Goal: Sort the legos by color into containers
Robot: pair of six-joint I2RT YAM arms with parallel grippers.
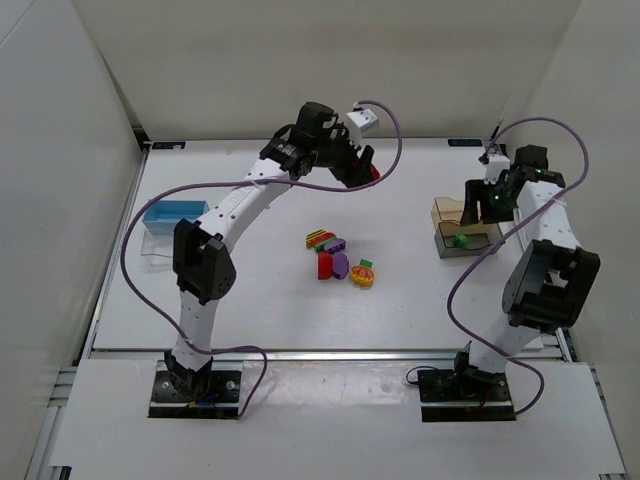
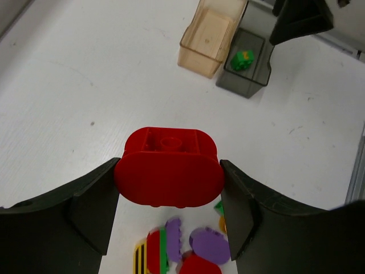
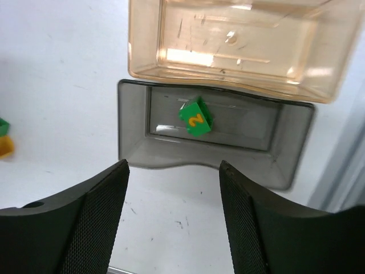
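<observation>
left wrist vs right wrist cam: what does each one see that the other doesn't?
Left wrist only: the left gripper clamped on a red block, with purple blocks on the table below it. Right wrist only: a close view of the right gripper, open with nothing between its fingers, and a yellow numeral on the face of the green block. Both: the tan box, empty, beside the dark box, which holds that green block.

Open tabletop (image 1: pixel 250 295) between blue box (image 1: pixel 175 212) and lego cluster (image 1: pixel 338 258), right claw (image 3: pixel 173 171) over the dark box (image 3: pixel 132 131)
</observation>
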